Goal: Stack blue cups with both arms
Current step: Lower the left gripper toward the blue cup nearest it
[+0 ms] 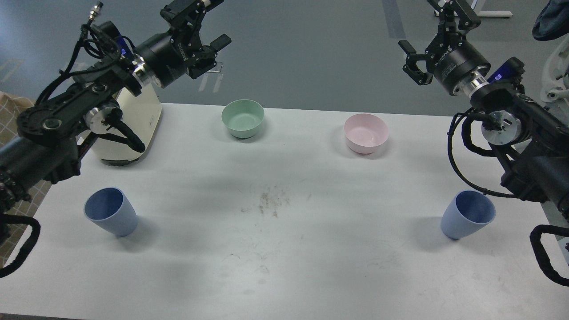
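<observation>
Two light-blue cups stand upright on the white table [284,249]. The left cup [111,212] is near the left edge and the right cup [467,214] is near the right edge. My left gripper [205,22] is open and empty, held high beyond the table's back edge, far from the left cup. My right gripper [438,31] is open and empty, high at the back right, well above and behind the right cup.
A green bowl [242,118] and a pink bowl [366,133] stand at the back of the table. A cream toaster [133,129] stands at the back left, partly behind my left arm. A smudge of crumbs [271,202] marks the table's middle.
</observation>
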